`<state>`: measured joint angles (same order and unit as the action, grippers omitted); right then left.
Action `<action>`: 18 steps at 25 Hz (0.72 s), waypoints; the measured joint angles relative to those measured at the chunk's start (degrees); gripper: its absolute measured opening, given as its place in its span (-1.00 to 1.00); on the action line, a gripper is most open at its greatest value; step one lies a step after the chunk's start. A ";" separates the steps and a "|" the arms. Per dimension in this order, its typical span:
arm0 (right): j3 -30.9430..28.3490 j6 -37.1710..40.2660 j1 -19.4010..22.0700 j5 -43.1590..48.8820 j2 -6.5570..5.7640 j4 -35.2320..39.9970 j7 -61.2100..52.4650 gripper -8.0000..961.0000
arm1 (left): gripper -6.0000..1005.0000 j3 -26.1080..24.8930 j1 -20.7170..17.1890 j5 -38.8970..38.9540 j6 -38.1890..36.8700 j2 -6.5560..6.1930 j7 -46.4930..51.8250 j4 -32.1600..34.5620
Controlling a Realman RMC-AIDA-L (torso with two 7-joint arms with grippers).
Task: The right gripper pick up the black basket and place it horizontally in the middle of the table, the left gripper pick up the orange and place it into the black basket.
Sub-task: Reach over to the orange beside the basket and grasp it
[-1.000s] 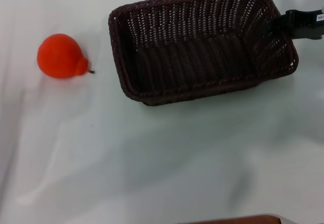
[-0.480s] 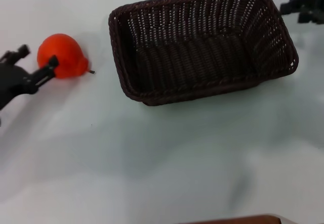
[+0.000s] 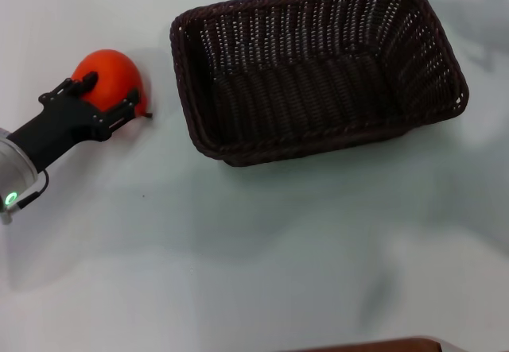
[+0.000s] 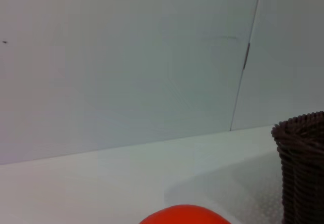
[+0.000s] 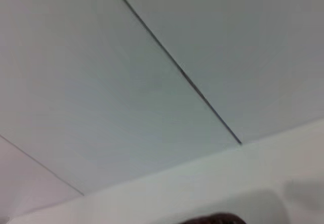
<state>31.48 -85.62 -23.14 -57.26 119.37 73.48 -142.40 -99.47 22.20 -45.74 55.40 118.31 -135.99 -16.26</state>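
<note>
Nearest me, the bare white table (image 3: 238, 272) stretches out in front of the robot. A little farther in, on the robot's left, its silver-ringed arm with the green light reaches toward the far side. The left gripper (image 3: 110, 91) sits right over the orange (image 3: 114, 69), one black finger (image 3: 86, 79) on the fruit's top, the other (image 3: 130, 98) beside its stem end. The jaws are spread around the orange and appear to touch it, though I cannot tell whether they are squeezing it. The orange rests on the table, well apart from the basket's left rim.

Farther back and to the right, the black basket (image 3: 318, 129) lies on the table with its long side running left to right, slightly skewed, opening upward. In the left wrist view, only the top of the orange (image 4: 185, 215) and a basket corner (image 4: 302, 163) show below a pale wall. The right gripper is out of sight in the head view; its wrist camera shows wall and a sliver of basket rim (image 5: 215, 219).
</note>
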 joint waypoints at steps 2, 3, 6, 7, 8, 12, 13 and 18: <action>-1.10 0.23 0.58 -2.32 0.06 -0.65 1.96 0.44 | 0.65 -0.18 -0.06 0.13 -0.03 0.02 0.02 -0.01; -1.60 0.24 0.71 -3.06 0.08 -1.13 2.57 0.44 | 0.63 -0.32 -0.12 0.23 -0.05 0.02 0.02 -0.01; -2.86 0.27 0.86 -4.69 0.09 -2.73 4.50 0.43 | 0.60 -0.78 -0.35 0.29 -0.10 0.12 0.05 -0.04; -3.19 0.29 0.87 -4.96 0.09 -3.27 5.07 0.43 | 0.51 -0.82 -0.40 0.30 -0.11 0.19 0.07 -0.05; -3.41 0.30 0.87 -5.15 0.09 -3.75 5.59 0.43 | 0.43 -0.83 -0.44 0.32 -0.11 0.25 0.16 -0.05; -4.17 0.36 0.90 -5.58 0.08 -5.23 7.32 0.43 | 0.11 -0.83 -0.43 0.36 -0.14 0.30 1.06 -0.09; -4.37 0.37 0.91 -5.62 0.07 -5.47 7.56 0.43 | 0.03 -0.86 -0.43 0.36 -0.14 0.30 1.20 -0.09; -5.17 0.38 0.99 -5.70 0.08 -6.79 8.75 0.43 | -0.40 -2.32 -1.10 0.35 0.39 0.37 1.38 -0.69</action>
<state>26.31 -85.24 -22.15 -62.96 119.44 66.68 -133.65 -101.79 21.10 -45.39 55.79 118.68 -134.60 -16.96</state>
